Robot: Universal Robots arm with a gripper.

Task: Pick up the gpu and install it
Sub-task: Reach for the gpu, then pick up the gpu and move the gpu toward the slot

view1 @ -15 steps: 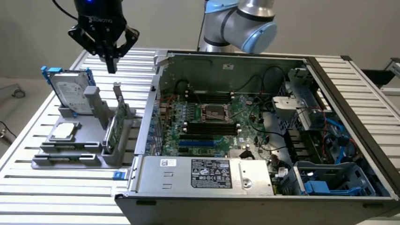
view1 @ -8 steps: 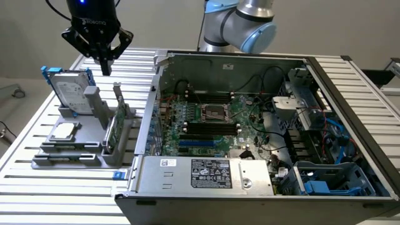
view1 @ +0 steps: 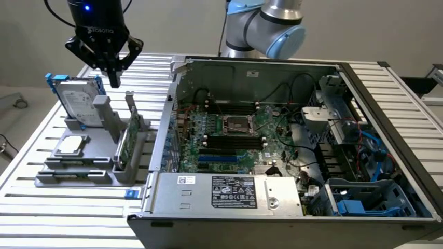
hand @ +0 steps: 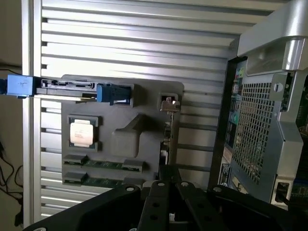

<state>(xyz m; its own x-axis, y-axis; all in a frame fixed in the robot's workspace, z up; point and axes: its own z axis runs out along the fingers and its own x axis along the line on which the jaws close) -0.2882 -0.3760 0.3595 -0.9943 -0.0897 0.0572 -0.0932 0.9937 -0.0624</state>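
The gpu (view1: 129, 136) stands on edge in a grey holder (view1: 76, 174) at the exterior view's left, green board face showing. In the wrist view the gpu (hand: 168, 126) appears edge-on as a thin strip with its silver bracket at one end. My gripper (view1: 113, 78) hangs above the holder, over the hard drive side and back from the gpu, well clear of both. Its black fingers meet at a point, shut with nothing between them. The wrist view has the gripper (hand: 167, 179) over the holder's edge near the gpu.
The open computer case (view1: 173, 104) lies at the exterior view's right of the holder, motherboard (view1: 235, 137) exposed. A silver hard drive in a blue frame (view1: 78, 101), a processor chip (view1: 72, 145) and memory sticks (hand: 103, 165) share the holder. All rest on a slatted aluminium table (view1: 62, 218).
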